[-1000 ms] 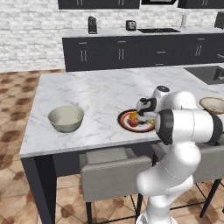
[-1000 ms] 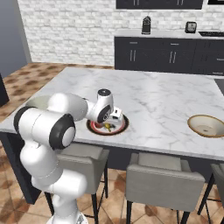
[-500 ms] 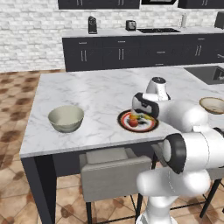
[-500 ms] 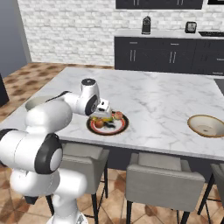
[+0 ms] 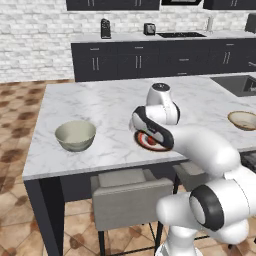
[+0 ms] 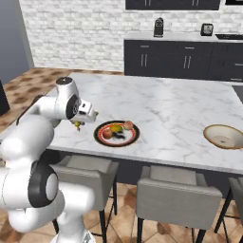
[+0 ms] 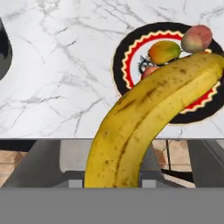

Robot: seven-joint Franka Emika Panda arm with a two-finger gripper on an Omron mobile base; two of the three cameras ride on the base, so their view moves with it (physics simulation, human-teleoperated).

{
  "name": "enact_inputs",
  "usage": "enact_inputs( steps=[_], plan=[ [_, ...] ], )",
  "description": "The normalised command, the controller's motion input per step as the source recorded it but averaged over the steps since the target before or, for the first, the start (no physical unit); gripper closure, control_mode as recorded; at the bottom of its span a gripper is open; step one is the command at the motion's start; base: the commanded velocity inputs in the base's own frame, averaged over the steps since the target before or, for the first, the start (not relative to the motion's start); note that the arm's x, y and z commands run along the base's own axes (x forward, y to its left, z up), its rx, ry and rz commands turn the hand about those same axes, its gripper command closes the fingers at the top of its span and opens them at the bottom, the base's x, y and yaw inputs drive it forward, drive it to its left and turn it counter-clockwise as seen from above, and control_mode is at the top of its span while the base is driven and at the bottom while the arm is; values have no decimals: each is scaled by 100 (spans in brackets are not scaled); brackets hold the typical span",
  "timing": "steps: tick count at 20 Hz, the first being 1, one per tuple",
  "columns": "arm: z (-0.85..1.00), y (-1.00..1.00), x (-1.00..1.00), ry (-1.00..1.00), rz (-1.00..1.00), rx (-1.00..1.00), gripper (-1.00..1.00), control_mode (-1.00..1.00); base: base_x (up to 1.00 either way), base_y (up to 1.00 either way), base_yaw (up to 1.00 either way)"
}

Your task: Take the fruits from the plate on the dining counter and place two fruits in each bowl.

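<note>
At the gripper [image 6: 81, 124], the jaws are clamped on the banana [image 7: 144, 127]. In the hand view it is a long curved yellow fruit with brown speckles and streaks, running from bottom centre up to the right, and its far end overlaps the plate [image 7: 131, 43]. In the right base view the banana is a small yellow bit hanging under the hand, above the dining counter [image 6: 166, 109] just left of the plate.

The plate is round and flat, with a black outer band, a red zigzag ring and a white centre with a dark motif. Three round fruits lie on it. In the hand view the mango [image 7: 164, 51] is smooth with a yellow-green tint, the peach [image 7: 196, 38] sits at the far rim, tan-pink and matte, and the apple [image 7: 149, 71] is a red sliver mostly hidden behind the banana. In the left base view the forearm covers most of the plate.

The counter top is glossy white marble with grey veins on a dark base. The deep bowl [image 5: 75, 135] is pale grey-green and stands well to the left of the plate. The shallow bowl [image 6: 223, 136] has a tan rim and whitish inside and stands well to the right of the plate.

A second ago the hand was right over the plate. Half a second ago it was lifted at the plate's left edge. Now it is off the plate to the left with the banana. The plate and both bowls have not moved.
</note>
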Motion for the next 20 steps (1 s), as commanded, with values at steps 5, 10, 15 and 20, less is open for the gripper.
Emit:
enact_inputs(
  steps=[5, 10, 15, 20],
  plan=[
    [26, 100, -7, 0, 7, 0, 100, -100, 0, 0, 0],
    [13, 98, 9, 0, 8, 3, 100, -100, 0, 0, 0],
    [0, 88, 55, 0, 7, 1, 100, -100, 0, 0, 0],
    [-8, 61, 86, 0, 0, 0, 100, -100, 0, 0, 0]
  ],
)
